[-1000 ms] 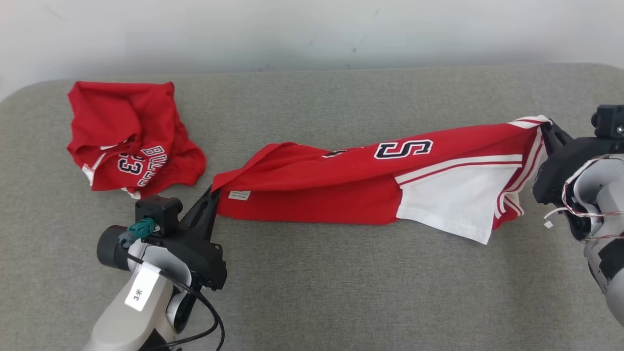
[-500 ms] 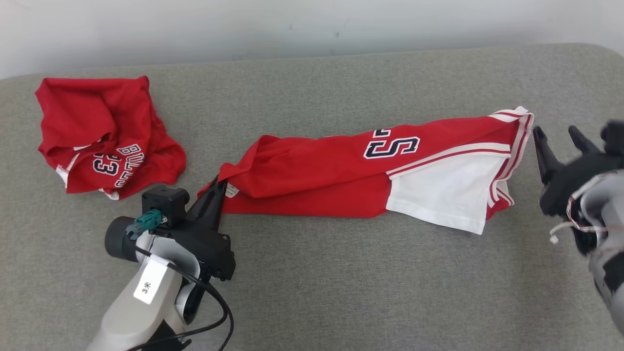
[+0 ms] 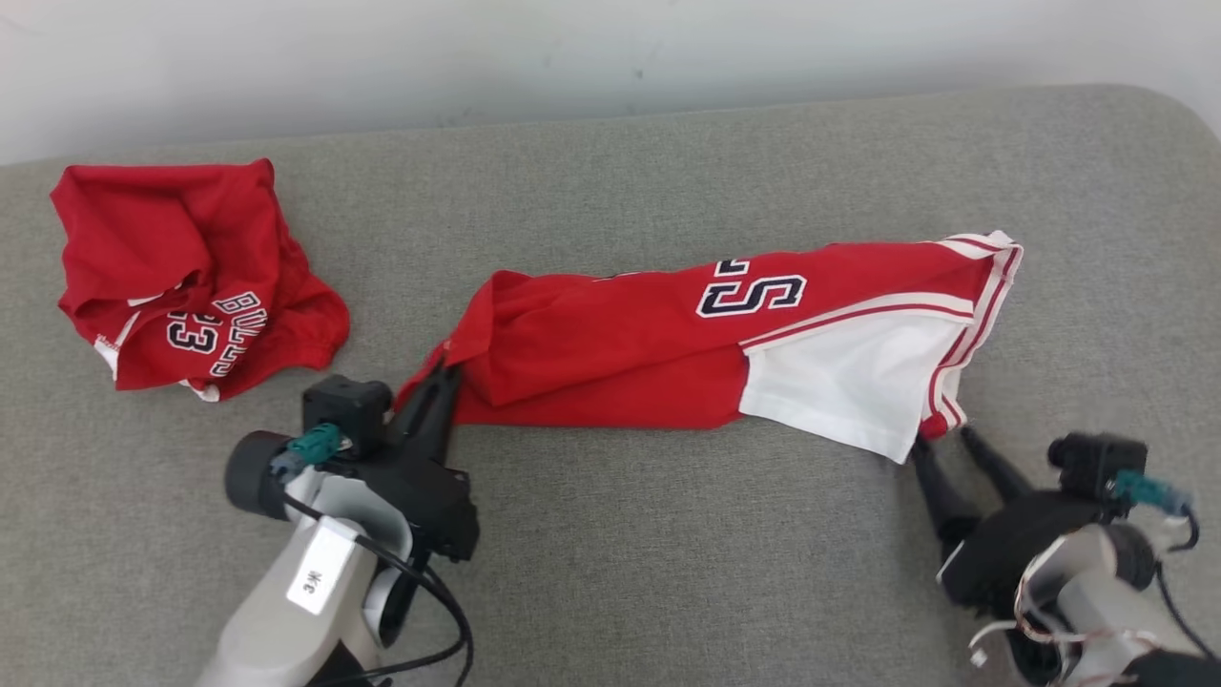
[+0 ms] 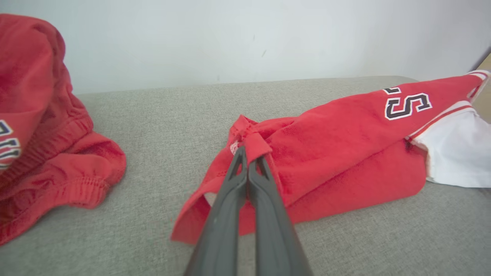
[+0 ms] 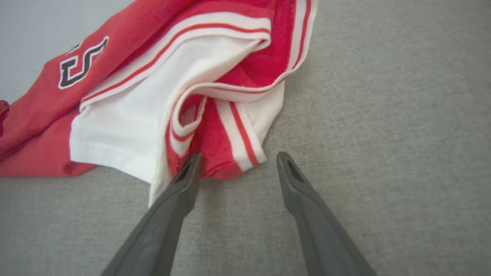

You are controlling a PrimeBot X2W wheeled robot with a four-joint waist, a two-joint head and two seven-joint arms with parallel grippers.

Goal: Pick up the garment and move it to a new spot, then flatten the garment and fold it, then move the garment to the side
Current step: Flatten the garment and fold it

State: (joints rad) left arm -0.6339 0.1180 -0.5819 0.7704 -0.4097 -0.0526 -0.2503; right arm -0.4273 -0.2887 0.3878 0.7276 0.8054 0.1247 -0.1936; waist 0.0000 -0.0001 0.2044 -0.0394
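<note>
The garment (image 3: 668, 353), red with a white panel, lies lengthwise across the middle of the desk (image 3: 668, 572), which is covered in grey fabric. It is folded along its length. Its left end is bunched. Its right end is flatter, and there the white panel is bordered by red and white stripes. Dark lettering (image 3: 752, 294) with a white outline is shown on the upper layer.

The left end effector (image 3: 444, 377) is clamped on the left end of the garment. In the left wrist view the two fingers are pressed together, and a small fold of red cloth is pinched between the tips. The cloth is gathered into creases at this point.

The right end effector (image 3: 944, 441) is positioned at the lower right corner of the garment, with its fingers spread wide apart. Nothing is gripped by it. In the right wrist view one fingertip (image 5: 190, 161) is placed against the red hem at the corner. The other fingertip is seen over bare desk, just beside the striped edge. Whether the fingertips are in contact with the desk cannot be determined.

A second garment (image 3: 181, 277), red and crumpled, is located at the far left of the desk, well apart from the first. White lettering and the number 23 are printed on it. A pale wall (image 3: 572, 57) is seen behind the far edge of the desk.
</note>
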